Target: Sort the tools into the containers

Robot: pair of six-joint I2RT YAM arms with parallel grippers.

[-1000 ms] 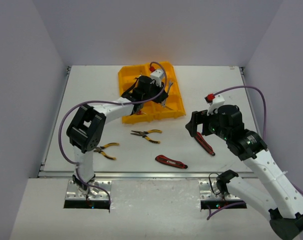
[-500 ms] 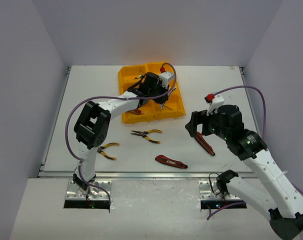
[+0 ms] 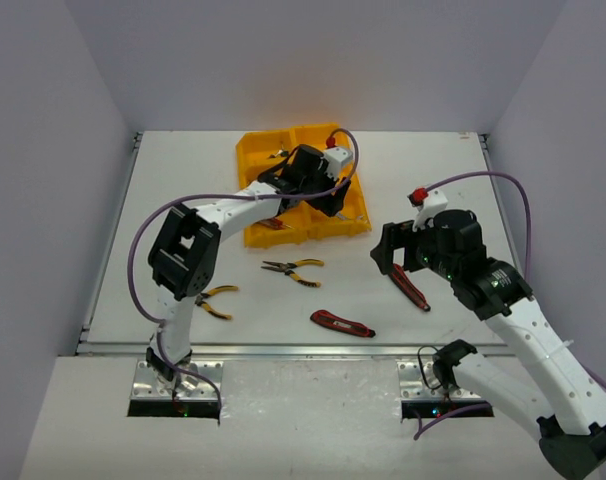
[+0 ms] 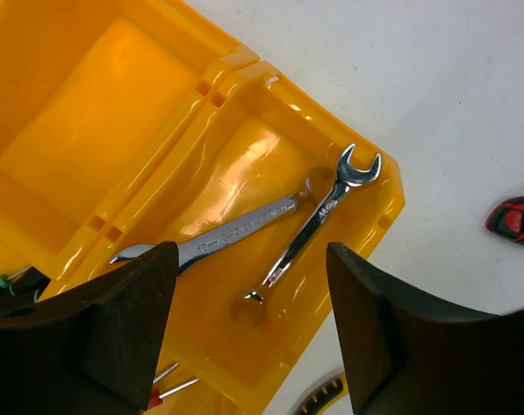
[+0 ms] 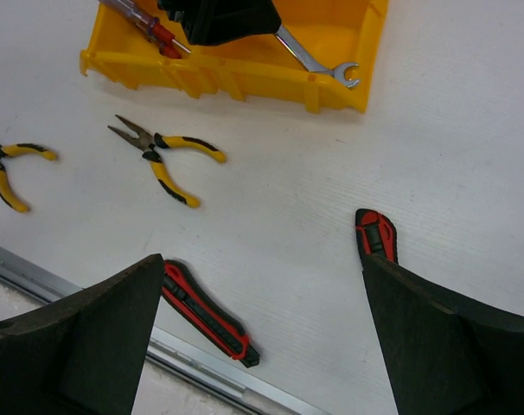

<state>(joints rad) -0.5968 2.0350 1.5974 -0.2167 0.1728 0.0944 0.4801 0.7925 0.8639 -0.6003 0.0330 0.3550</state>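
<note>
The yellow-orange tray (image 3: 253,160) stands at the back middle of the table. My left gripper (image 3: 330,197) hangs over its near right compartment (image 4: 245,173); in the left wrist view the gripper (image 4: 253,337) is open and holds nothing. Below it two silver wrenches (image 4: 245,229) (image 4: 318,225) lie crossed in that compartment. My right gripper (image 3: 395,258) stands open above the table and holds nothing (image 5: 262,337). One red utility knife (image 5: 376,233) lies by its right finger, another (image 5: 206,316) near the front edge. Two yellow-black pliers (image 3: 293,268) (image 3: 213,298) lie in front of the tray.
A red-handled screwdriver (image 5: 150,26) lies in a near compartment of the tray (image 5: 245,78). A metal rail (image 3: 283,350) runs along the table's front edge. Grey walls close the table in on three sides.
My left gripper is still over the tray's near right compartment, and its jaws have opened. The right arm has not moved.
</note>
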